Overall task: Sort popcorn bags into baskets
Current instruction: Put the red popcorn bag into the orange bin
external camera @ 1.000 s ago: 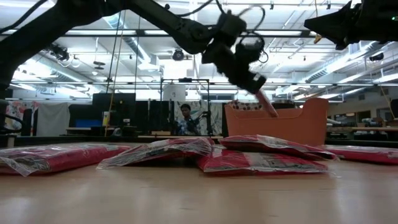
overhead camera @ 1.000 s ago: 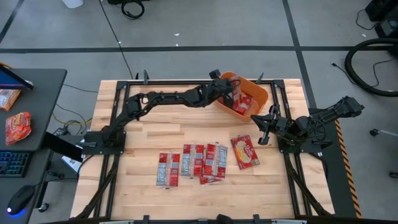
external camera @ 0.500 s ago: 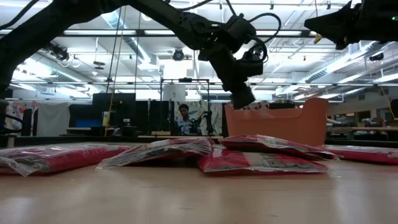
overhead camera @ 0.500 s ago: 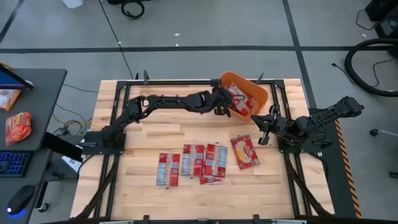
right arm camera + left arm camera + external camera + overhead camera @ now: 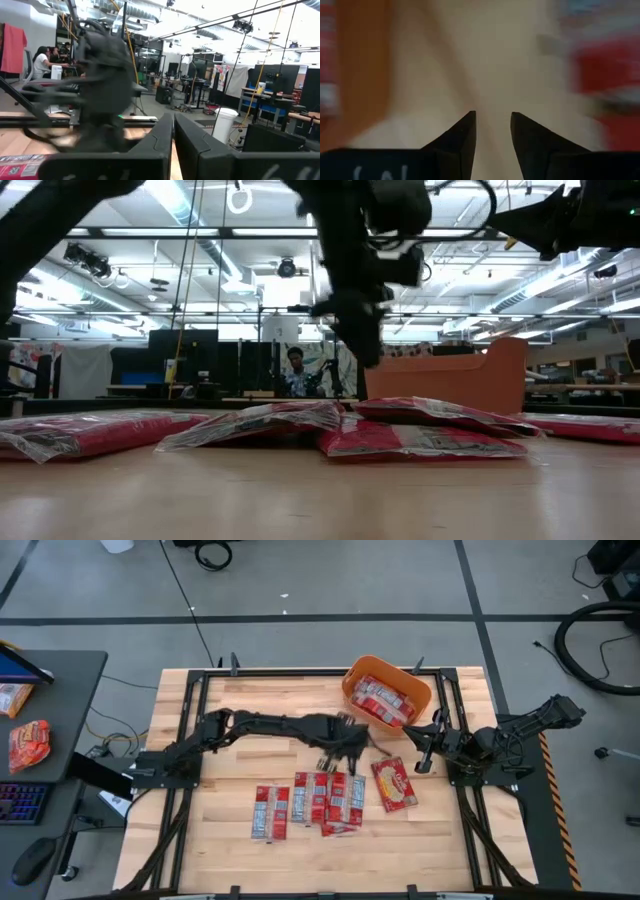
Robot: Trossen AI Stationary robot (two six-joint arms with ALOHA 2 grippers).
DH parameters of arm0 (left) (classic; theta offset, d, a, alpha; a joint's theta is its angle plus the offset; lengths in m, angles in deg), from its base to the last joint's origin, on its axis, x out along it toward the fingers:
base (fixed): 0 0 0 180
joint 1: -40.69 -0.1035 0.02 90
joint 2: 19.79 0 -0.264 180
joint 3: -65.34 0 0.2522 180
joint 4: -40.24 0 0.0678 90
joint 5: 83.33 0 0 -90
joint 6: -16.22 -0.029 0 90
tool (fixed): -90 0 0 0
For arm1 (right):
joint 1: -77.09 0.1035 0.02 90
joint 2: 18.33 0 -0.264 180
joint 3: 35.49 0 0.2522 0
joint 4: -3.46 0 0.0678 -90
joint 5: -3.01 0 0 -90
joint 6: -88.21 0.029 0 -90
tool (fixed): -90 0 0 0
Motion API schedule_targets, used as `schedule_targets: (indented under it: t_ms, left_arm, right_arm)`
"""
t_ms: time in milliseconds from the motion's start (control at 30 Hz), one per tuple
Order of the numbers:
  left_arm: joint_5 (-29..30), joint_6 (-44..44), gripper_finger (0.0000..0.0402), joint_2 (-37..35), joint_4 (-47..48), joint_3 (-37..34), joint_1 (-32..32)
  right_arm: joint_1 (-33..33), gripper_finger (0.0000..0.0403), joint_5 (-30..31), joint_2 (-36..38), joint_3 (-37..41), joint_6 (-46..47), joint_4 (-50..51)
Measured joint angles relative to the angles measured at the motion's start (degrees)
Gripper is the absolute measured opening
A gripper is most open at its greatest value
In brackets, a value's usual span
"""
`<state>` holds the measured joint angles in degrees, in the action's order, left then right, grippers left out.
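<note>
Above the overlapping popcorn bags [image 5: 328, 800], left gripper [image 5: 343, 754] hangs empty, fingers slightly spread; a careless pinch could lift two packets; right gripper [image 5: 424, 745] waits pressed together, far right

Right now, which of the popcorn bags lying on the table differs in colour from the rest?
The rightmost bag, lying tilted nearest the right claw: it has a cream-yellow centre, while the other bags in the row are red with white print.

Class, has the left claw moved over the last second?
Yes. The left claw has swung away from the orange tub toward the row of popcorn bags.
</note>
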<state>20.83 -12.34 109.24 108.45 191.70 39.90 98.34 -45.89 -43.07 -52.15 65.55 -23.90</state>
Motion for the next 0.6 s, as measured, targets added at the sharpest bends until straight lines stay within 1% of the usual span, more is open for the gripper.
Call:
schedule_targets:
  t_ms: [100,267,400,500,600]
  left_arm:
    - [-3.67,4.55,0.0126,-0.92,5.64,0.02,2.64]
    - [-7.70,12.49,0.0125,-1.44,15.49,0.00,5.72]
    - [-13.28,19.21,0.0125,-1.47,20.45,-3.04,7.37]
    - [-13.83,23.04,0.0125,-1.71,24.26,-5.80,9.13]
    - [-13.79,26.54,0.0125,-2.88,24.29,-8.29,11.40]
  right_arm:
    - [0.01,0.0025,0.57,-0.02,0.00,-0.59,0.76]
    - [-0.40,0.0025,2.26,-0.03,-0.02,-3.95,-0.49]
    - [-1.69,0.0025,2.36,0.01,-0.02,-4.41,-0.49]
    - [-2.33,0.0025,2.36,0.01,-0.02,-3.56,0.15]
    - [-2.61,0.0025,1.43,0.01,-0.02,-2.02,0.91]
